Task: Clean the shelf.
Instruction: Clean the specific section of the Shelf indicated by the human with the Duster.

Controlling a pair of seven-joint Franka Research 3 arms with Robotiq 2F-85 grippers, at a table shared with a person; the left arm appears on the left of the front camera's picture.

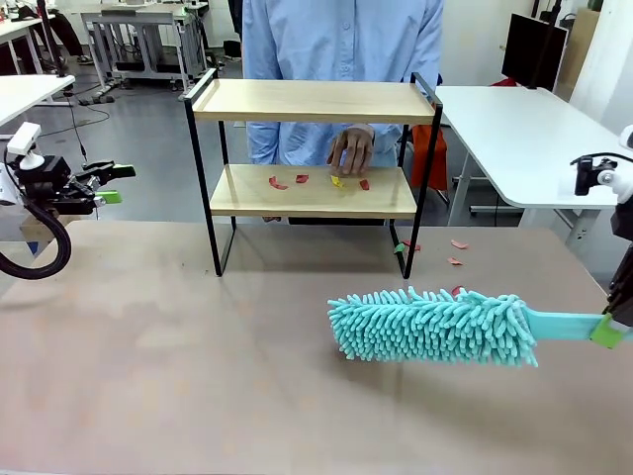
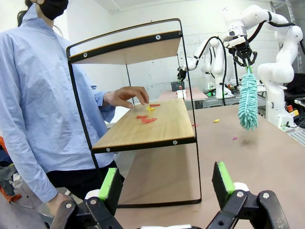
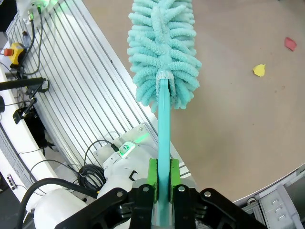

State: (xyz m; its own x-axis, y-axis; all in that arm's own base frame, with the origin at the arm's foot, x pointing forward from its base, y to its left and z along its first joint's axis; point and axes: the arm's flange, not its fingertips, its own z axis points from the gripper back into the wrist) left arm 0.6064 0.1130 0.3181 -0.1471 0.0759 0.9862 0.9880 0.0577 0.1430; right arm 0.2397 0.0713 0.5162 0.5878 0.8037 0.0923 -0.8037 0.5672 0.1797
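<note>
The shelf (image 1: 312, 102) stands at the table's far side, two light wood boards in a black frame. Several red and yellow scraps (image 1: 301, 179) lie on its lower board (image 2: 157, 129), where a person's hand (image 1: 351, 149) rests beside them. A teal fluffy duster (image 1: 433, 327) hangs over the table at the right, its handle (image 3: 163, 143) clamped in my right gripper (image 1: 607, 332). My left gripper (image 1: 111, 184) hovers open at the far left, off the shelf's left end, its green pads (image 2: 221, 177) wide apart and holding nothing.
More scraps (image 1: 456, 253) lie on the brown table (image 1: 198, 366) right of the shelf's legs. A white table (image 1: 524, 134) stands at the back right. The person in a blue shirt (image 1: 336, 45) stands behind the shelf.
</note>
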